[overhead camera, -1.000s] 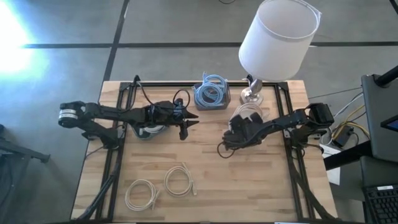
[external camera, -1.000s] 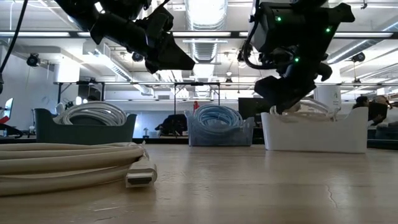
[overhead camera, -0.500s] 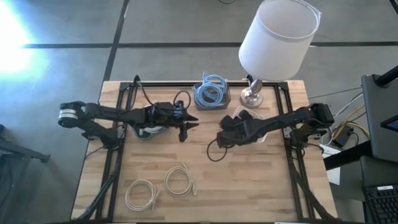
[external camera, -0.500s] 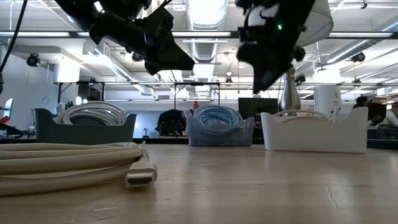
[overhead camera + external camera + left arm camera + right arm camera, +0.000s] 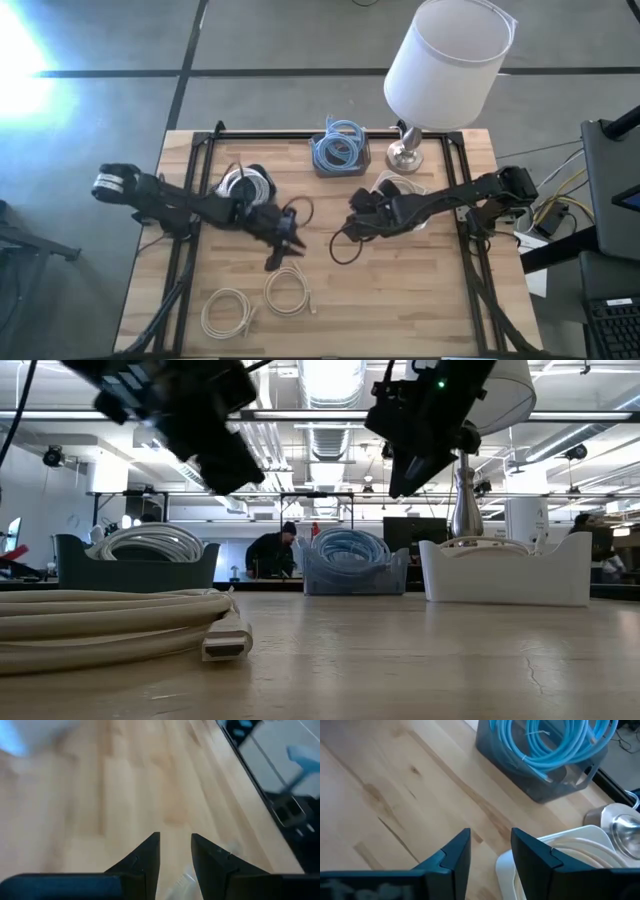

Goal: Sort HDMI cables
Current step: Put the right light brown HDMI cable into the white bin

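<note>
Two beige cable coils (image 5: 288,290) (image 5: 228,310) lie flat on the table near its front edge; one fills the low view's left foreground (image 5: 110,622), its plug (image 5: 225,645) on the wood. My left gripper (image 5: 283,250) is open and empty, in the air just beyond the right-hand coil; its wrist view (image 5: 175,842) is blurred. My right gripper (image 5: 350,222) is open and empty above the table's middle, and its wrist view (image 5: 490,837) shows bare wood between the fingers. A white coil lies in a dark bin (image 5: 245,185), light blue coils in a clear bin (image 5: 338,152), and a pale coil in a white bin (image 5: 400,188).
A lamp with a big white shade (image 5: 445,55) and a chrome foot (image 5: 405,152) stands at the back right, beside the white bin (image 5: 555,865). The three bins stand in a row across the table's far half (image 5: 135,565) (image 5: 350,565) (image 5: 505,572). People show in the room behind.
My left gripper has gone from the table's middle toward the near edge and down, to just beyond the beige coils. My right gripper has risen from over the white bin and gone toward the table's left, to above its middle.
</note>
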